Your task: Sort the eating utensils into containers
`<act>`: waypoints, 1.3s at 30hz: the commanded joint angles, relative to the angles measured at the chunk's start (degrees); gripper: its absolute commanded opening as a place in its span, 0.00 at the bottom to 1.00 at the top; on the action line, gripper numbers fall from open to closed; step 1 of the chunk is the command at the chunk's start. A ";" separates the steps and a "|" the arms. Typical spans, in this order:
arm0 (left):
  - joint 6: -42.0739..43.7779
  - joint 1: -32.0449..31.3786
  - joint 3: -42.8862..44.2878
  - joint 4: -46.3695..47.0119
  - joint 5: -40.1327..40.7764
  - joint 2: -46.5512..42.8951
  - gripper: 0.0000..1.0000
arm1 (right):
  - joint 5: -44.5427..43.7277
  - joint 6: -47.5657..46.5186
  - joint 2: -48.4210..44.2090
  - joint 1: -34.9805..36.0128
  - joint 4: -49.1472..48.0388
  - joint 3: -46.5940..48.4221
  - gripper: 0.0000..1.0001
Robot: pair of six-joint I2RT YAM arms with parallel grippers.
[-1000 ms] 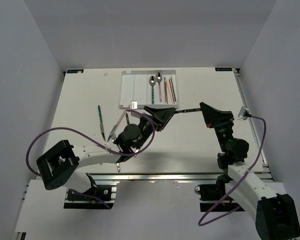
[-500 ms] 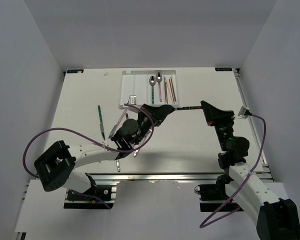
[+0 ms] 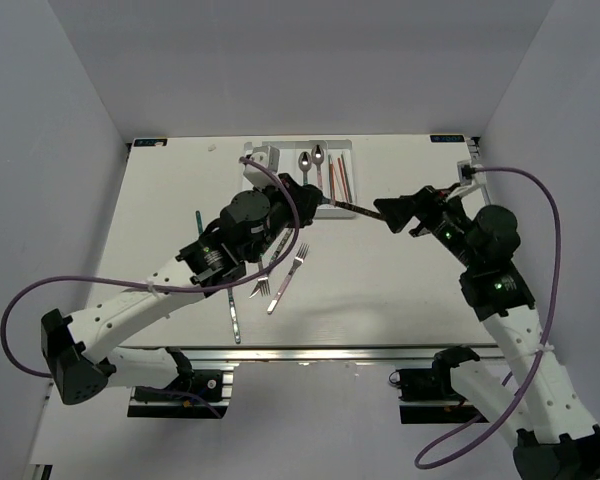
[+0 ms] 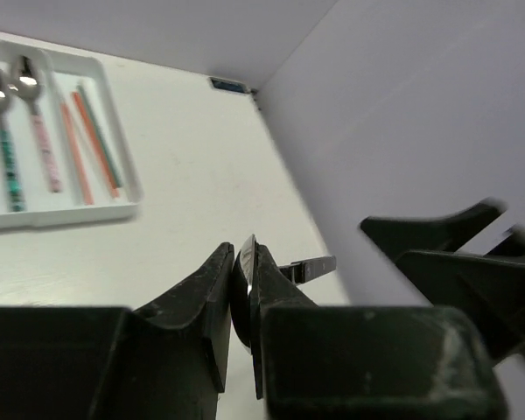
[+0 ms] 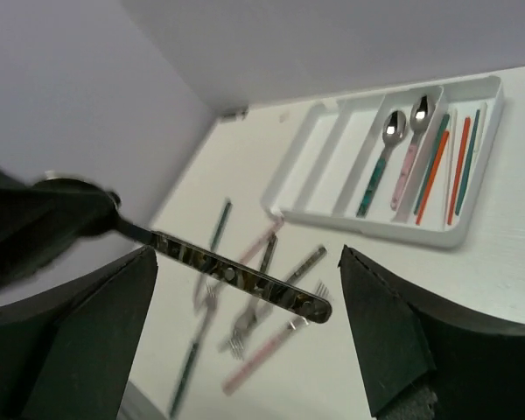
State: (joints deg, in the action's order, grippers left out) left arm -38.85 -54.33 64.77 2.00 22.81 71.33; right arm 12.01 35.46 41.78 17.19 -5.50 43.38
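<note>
My left gripper (image 3: 317, 200) (image 4: 239, 254) is shut on the shiny head of a dark patterned-handled utensil (image 3: 352, 208) (image 5: 236, 276), held in the air just in front of the white tray (image 3: 252, 178) (image 5: 359, 220). Its handle points right, into the gap of my right gripper (image 3: 389, 213) (image 5: 245, 262), which is open and not touching it. The tray's right containers hold two spoons (image 3: 305, 162) (image 5: 392, 129) and coloured chopsticks (image 3: 338, 180) (image 4: 87, 149). Several more eating utensils (image 3: 280, 280) lie on the table under my left arm.
A teal-handled utensil (image 3: 201, 243) lies apart at the left. A fork (image 3: 235, 318) lies near the front edge. My left arm covers part of the tray's left compartments. Purple cables loop beside both arms.
The left gripper closed on the utensil's head and the right gripper opened, letting go of the handle. Both arms moved back toward the tray, uncovering the forks on the table.
</note>
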 commanded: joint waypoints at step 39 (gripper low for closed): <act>28.76 4.84 13.26 -21.06 -11.30 -2.16 0.98 | 26.70 -19.22 25.70 13.57 14.90 15.77 0.00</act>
State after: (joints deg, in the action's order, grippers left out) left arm -5.80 -50.04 73.91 -20.18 -10.59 70.43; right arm 50.63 9.87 63.46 31.14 13.02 56.21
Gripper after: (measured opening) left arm 0.945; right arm 0.145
